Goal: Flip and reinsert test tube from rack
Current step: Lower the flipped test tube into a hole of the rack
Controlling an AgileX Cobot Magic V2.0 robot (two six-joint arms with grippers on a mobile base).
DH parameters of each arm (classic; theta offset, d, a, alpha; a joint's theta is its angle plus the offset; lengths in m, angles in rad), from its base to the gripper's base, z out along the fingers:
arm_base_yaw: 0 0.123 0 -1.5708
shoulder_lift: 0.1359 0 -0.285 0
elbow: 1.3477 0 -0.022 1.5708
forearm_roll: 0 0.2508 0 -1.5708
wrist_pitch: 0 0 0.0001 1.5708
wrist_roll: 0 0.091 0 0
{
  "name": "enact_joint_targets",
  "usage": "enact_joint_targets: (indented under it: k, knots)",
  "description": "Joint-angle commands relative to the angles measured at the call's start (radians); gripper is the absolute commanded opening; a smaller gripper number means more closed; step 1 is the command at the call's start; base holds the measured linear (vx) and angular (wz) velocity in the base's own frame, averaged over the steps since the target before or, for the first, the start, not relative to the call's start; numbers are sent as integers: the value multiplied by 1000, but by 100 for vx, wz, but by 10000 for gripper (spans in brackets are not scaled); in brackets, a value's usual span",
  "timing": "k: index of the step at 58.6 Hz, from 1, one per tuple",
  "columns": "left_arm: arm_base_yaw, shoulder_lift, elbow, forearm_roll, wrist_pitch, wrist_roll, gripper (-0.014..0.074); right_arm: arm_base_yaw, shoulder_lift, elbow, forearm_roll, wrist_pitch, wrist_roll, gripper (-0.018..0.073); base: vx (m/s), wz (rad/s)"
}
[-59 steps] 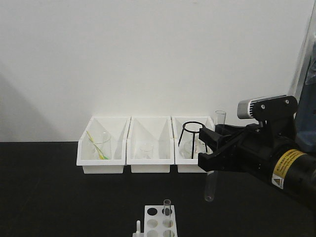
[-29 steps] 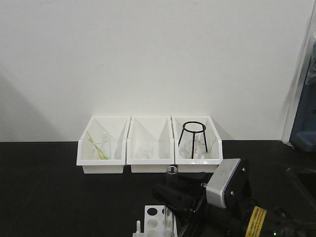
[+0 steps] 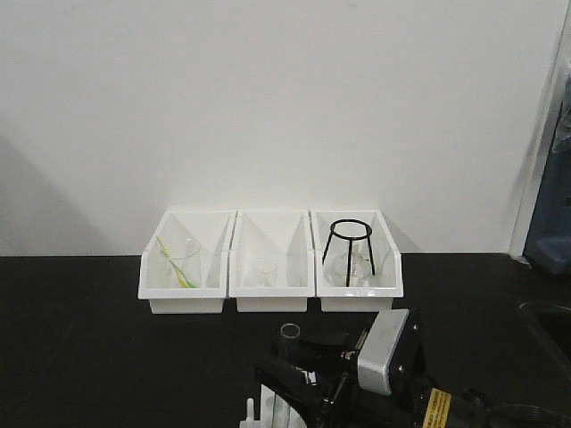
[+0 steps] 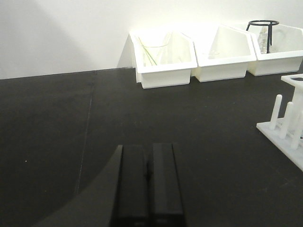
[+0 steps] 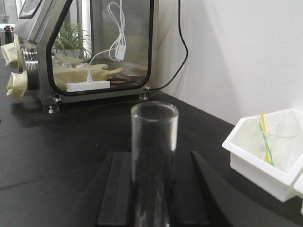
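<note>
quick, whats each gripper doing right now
left gripper: jaws closed, holding nothing
right gripper: jaws closed on the test tube

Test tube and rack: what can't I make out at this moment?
- The test tube, lower end: cut off by the bottom edge in the right wrist view and in the front view. Whether it sits in a hole cannot be told.
- The rack: cut off by the right edge in the left wrist view. In the front view it is mostly covered by the right arm, so its holes are not visible.
</note>
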Motion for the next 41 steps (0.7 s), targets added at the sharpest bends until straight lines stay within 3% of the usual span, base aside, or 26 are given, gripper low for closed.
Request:
enact_joint_targets:
  k: [1, 15, 30, 41]
  knots:
    - [0, -8, -4, -5, -77, -9, -6, 1, -18, -28, 11, -84, 0, -11, 0, 0]
    - [0, -8, -4, -5, -77, -9, -6, 1, 54, -28, -57, -84, -17, -11, 0, 0]
    - [0, -8, -4, -5, -77, -9, -6, 1, 125, -28, -55, -85, -113, -3, 0, 0]
    - [0, -8, -4, -5, -77, -9, -6, 1, 145, -28, -56, -87, -113, 44, 0, 0]
